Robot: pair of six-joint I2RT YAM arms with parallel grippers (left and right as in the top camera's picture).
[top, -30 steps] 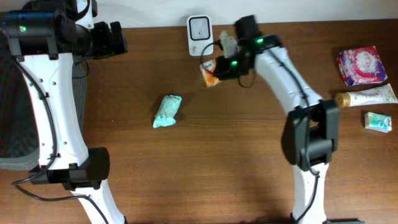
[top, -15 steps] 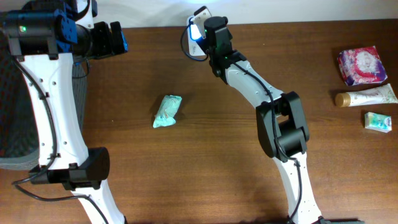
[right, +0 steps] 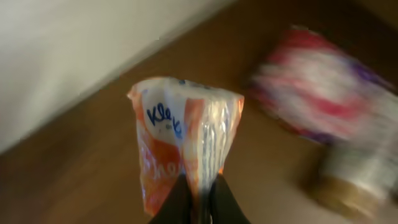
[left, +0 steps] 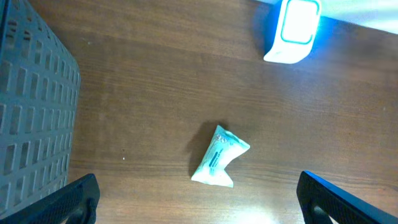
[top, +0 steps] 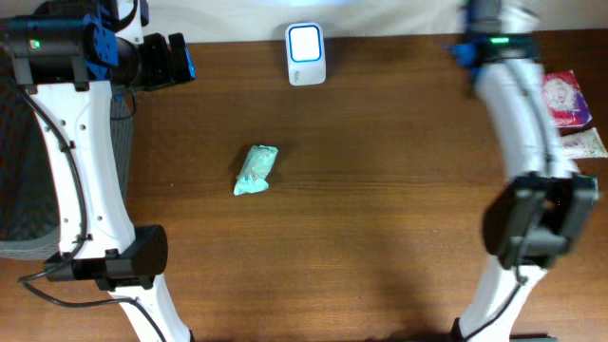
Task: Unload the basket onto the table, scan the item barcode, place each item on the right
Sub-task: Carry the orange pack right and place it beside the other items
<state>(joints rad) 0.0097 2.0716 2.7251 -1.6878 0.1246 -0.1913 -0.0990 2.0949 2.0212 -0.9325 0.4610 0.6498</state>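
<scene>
Orange pack point(right: 186, 134) is pinched at its lower edge in your right claw point(right: 198, 202), whose fingers are closed tight on the wrapper, and it now hangs over the far right end of the table point(top: 380, 237), close to the pink pack point(top: 568, 100) and the tube point(top: 584, 144). That is the change to note. A second ago your right arm point(top: 518, 114) held it just beside the scanner point(top: 306, 52), half a second ago the arm was over the scanner's face, and since then it has swung right across the table. The wrist view is smeared by the speed of that swing, and from overhead you cannot make out the pack itself. The scanner glows blue-white with nothing in front of it. I judge the scanning pass on this item to be over and the pack on its way to be put down among the things on the right. Nothing in view tells you whether the code was actually read, so check that before you let go. The green pack point(top: 256, 169) lies mid-table exactly where it was, well apart from the scanner, and looks like the next one to do. Your left claw point(left: 198, 202) has not moved: it hangs spread wide and empty above that pack, beside the basket point(left: 31, 112).
</scene>
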